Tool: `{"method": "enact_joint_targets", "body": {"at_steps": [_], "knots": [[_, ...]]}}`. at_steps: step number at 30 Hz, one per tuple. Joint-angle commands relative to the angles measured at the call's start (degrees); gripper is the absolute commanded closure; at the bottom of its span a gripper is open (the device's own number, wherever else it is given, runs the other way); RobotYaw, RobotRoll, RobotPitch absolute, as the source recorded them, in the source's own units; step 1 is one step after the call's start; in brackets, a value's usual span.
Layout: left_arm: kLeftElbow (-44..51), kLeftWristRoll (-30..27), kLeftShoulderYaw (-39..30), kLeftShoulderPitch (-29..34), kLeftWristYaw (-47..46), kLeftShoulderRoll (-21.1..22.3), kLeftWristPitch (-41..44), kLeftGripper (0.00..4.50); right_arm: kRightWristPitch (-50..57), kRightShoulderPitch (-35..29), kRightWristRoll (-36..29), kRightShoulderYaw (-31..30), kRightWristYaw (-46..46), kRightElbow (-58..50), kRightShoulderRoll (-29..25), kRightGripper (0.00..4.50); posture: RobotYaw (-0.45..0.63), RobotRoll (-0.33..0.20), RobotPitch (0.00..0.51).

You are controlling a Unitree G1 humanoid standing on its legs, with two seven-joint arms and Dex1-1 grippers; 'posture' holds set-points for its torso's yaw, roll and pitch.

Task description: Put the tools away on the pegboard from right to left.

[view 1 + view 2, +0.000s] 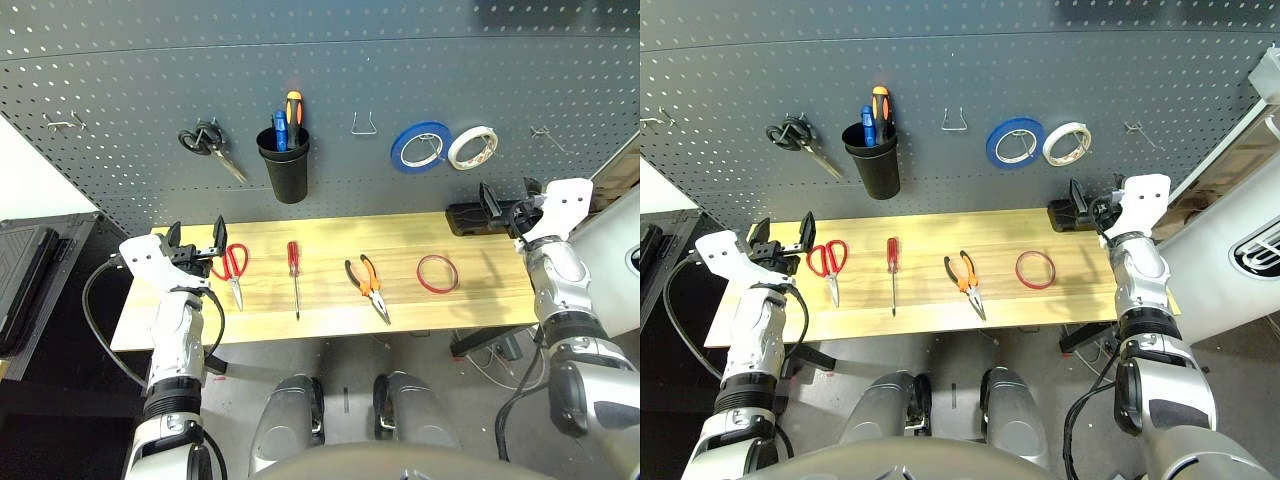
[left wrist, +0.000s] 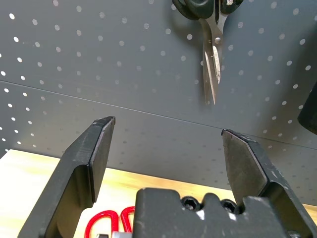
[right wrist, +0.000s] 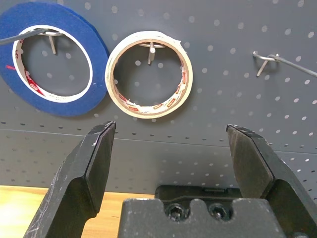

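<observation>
My right gripper [image 1: 497, 208] hangs spread wide and empty at the bench's right end. The thin red tape ring [image 1: 437, 273] lies flat at its seven o'clock, nearer this arm; my left gripper [image 1: 196, 244], also open, sits far off.

From my left wrist, the black-handled scissors [image 2: 212, 59] hanging on the pegboard [image 2: 99, 74] lose their handles past the top edge, the red-handled scissors [image 2: 110, 223] show as two loops half behind my own left gripper [image 2: 167, 134], and a black cup [image 2: 309, 115] is sliced off at the right edge. From my right wrist, the blue tape roll [image 3: 52, 59] runs off the upper left corner. In the head views, the tips of the tools in the cup are hidden.
</observation>
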State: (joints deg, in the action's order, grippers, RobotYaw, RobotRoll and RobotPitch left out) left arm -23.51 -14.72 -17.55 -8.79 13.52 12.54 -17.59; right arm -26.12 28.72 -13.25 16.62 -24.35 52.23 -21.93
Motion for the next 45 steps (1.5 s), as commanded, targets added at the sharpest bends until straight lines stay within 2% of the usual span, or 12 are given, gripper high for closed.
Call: {"method": "enact_joint_targets", "body": {"at_steps": [1, 6, 13, 18, 22, 25, 34, 39, 45], "knots": [[0.88, 0.19, 0.29, 0.22, -0.09, 0.01, 0.5, 0.0, -0.5, -0.07, 0.34, 0.0, 0.47, 0.75, 0.4, 0.02, 0.01, 0.0, 0.046], [4.71, 0.3, 1.69, 1.76, 1.07, 0.45, 3.36, 0.0, 1.85, -1.32, 1.41, -0.95, 1.27, -1.5, 0.17, 0.02, -0.01, 0.0, 0.068], [13.43, -3.82, 5.54, 4.5, 10.63, 4.38, 14.16, 0.0, 17.85, -6.23, 4.59, -6.5, 0.14, -17.96, -1.39, 0.02, -0.06, 0.0, 0.12], [17.59, -7.08, 6.51, 4.5, 16.21, 7.21, 21.27, 0.0, 38.14, -8.5, 7.47, -10.82, 1.82, -31.38, -3.26, 0.02, -0.08, 0.0, 0.165], [21.22, -8.7, 8.34, 4.7, 21.88, 10.5, 25.57, 0.0, 57.51, -8.11, 5.76, -13.32, 0.74, -39.99, -3.42, 0.02, -0.08, 0.0, 0.209], [24.28, -10.14, 10.38, 4.88, 26.2, 12.66, 28.98, 0.0, 66.15, -7.41, 4.51, -14.54, -0.2, -44.21, -2.89, 0.02, -0.07, 0.0, 0.235], [31.3, -9.19, 18.75, 4.66, 35.43, 16.73, 33.05, 0.0, 80.07, -4.14, 5.52, -18.72, 1.95, -45.55, -0.65, 0.02, -0.06, 0.0, 0.259], [30.53, -6.19, 23.54, 4.13, 39.57, 18.08, 30.15, 0.0, 82.19, -1.53, 7.48, -19.5, 5.94, -38.5, 2.27, 0.02, -0.06, 0.0, 0.261], [30.37, -5.13, 26.69, 2.5, 41.75, 17.46, 29.13, 0.0, 78.68, 2.82, 8.82, -19.39, 8.58, -27.7, 6.2, 0.02, -0.06, 0.0, 0.261]]}}
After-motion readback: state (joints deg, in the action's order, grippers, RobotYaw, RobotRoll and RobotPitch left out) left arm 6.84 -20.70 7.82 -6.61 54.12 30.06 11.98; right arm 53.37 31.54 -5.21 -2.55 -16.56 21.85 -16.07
